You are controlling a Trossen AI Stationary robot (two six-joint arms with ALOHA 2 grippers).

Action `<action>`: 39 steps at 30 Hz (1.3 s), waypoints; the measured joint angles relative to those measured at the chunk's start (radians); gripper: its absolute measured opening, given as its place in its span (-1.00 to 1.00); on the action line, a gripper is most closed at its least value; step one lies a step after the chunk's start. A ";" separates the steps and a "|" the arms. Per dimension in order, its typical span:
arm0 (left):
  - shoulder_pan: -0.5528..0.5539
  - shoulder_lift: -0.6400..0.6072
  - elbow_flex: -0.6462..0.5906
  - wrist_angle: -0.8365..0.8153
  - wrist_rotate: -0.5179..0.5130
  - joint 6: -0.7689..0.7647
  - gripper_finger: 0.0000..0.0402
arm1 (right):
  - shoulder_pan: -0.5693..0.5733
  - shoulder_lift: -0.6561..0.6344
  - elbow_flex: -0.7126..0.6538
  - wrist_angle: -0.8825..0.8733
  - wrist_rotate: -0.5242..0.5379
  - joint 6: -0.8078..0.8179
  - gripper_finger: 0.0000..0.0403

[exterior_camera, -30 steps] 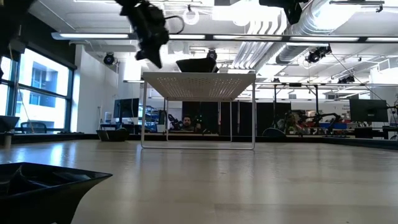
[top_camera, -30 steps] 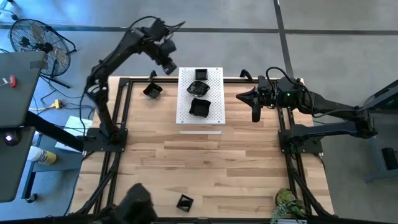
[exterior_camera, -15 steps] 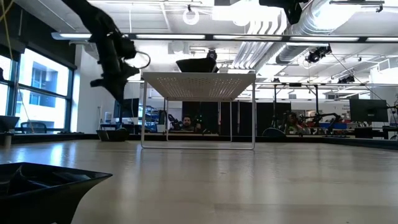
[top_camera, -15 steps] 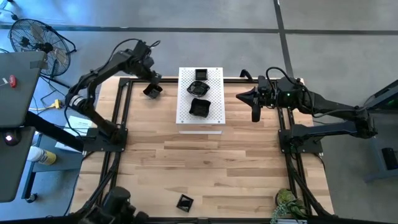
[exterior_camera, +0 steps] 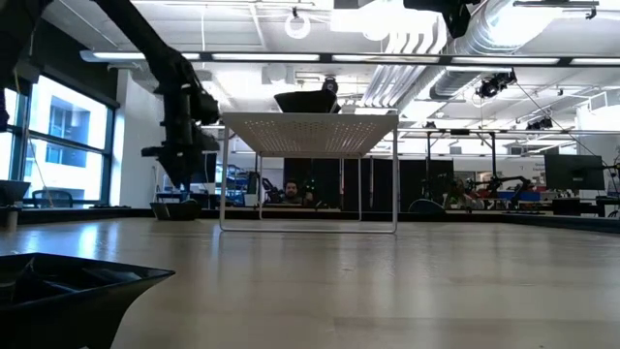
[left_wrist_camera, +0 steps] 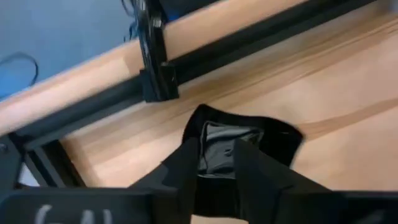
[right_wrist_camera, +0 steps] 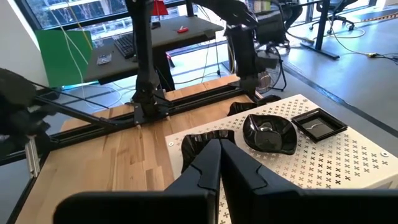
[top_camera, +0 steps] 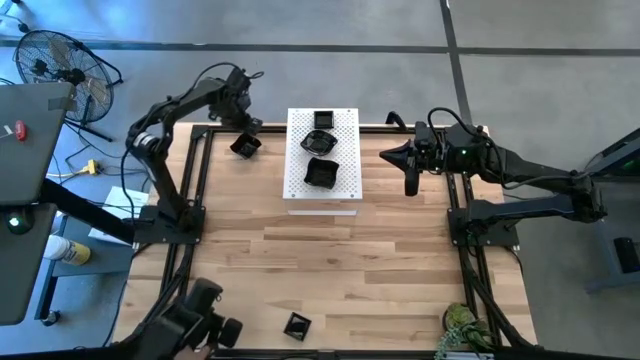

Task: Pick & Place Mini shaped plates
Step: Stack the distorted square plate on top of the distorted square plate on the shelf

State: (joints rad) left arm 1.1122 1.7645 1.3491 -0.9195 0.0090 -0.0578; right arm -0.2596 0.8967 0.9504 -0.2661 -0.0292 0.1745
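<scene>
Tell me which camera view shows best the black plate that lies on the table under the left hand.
The left wrist view: the plate fills the middle, just beyond the left hand. The high view shows it small, beside the white board. The low view shows only its dark edge far off. The right wrist view mostly hides it behind the board.
</scene>
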 joint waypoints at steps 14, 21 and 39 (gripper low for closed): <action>0.066 0.137 0.001 -0.022 -0.024 0.003 -0.41 | 0.000 0.000 0.000 0.000 -0.003 0.000 -0.97; 0.066 0.137 0.001 -0.026 0.024 0.055 -0.66 | 0.000 0.000 0.000 0.000 -0.003 0.000 -0.97; 0.066 0.051 0.038 -0.207 0.065 0.096 -0.99 | 0.001 0.000 0.000 -0.008 -0.005 0.000 -0.97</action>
State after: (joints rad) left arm 1.1786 1.8153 1.3871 -1.1268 0.0744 0.0387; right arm -0.2589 0.8967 0.9504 -0.2737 -0.0344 0.1745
